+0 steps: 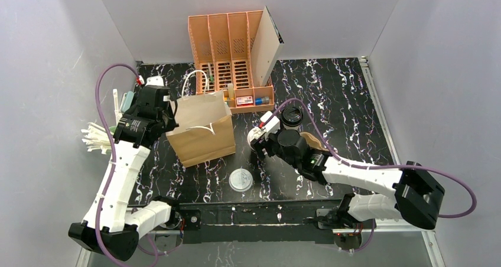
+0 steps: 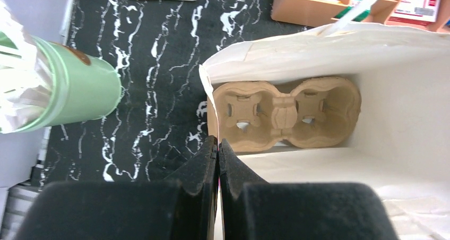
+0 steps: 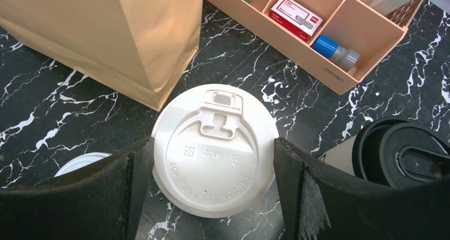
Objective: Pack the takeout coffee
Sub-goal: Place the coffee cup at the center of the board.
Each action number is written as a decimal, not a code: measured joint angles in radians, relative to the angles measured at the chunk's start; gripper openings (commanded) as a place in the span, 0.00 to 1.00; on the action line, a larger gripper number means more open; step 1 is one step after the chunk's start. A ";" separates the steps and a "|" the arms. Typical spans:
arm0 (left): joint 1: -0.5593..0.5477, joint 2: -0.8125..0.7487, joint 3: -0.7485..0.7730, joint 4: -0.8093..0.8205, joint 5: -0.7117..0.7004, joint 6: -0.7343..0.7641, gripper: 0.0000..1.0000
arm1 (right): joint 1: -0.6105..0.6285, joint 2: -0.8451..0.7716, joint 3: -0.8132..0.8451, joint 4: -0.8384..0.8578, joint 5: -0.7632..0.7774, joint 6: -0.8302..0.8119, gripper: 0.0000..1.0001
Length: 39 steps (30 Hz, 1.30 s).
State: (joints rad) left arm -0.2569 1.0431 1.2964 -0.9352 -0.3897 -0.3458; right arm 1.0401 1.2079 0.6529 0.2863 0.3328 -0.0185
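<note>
1. Overhead view: the paper bag [image 1: 201, 138] stands open left of centre on the table [image 1: 342, 101]; the left gripper [image 1: 171, 114] sits at the bag's upper-left rim, probably to keep the mouth spread for loading; the right gripper [image 1: 260, 140] is just right of the bag, around a white-lidded cup [image 1: 256, 135]; the black-lidded cup [image 1: 291, 116], the coffee to be packed, stands on the table just beyond, toward the upper right, untouched; a loose flat lid [image 1: 241, 179] lies lower down, apart from both cups.
2. Left wrist view: the jaws are clenched tight at bottom centre, apparently pinching the bag's rim; inside, a cardboard cup carrier [image 2: 284, 112] lies on the bag's floor, its two wells empty, likely there to keep cups upright; a green cup [image 2: 79, 88] of straws shows at the left edge.
3. Right wrist view: the fingers [image 3: 139, 187] stand wide, meeting the white lid's rim on either side at centre, a grasp as far as I can judge; the black-lidded cup shows at the right edge, just beside the right finger; no cup is in the bag yet.
</note>
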 measured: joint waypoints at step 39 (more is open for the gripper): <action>0.000 -0.018 -0.047 0.087 0.125 -0.037 0.00 | -0.035 0.112 0.532 -0.695 -0.057 0.253 0.98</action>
State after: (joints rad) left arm -0.2569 1.0256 1.2495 -0.8482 -0.2646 -0.3824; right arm 1.0054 1.3201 1.1847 -0.4088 0.2760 0.2340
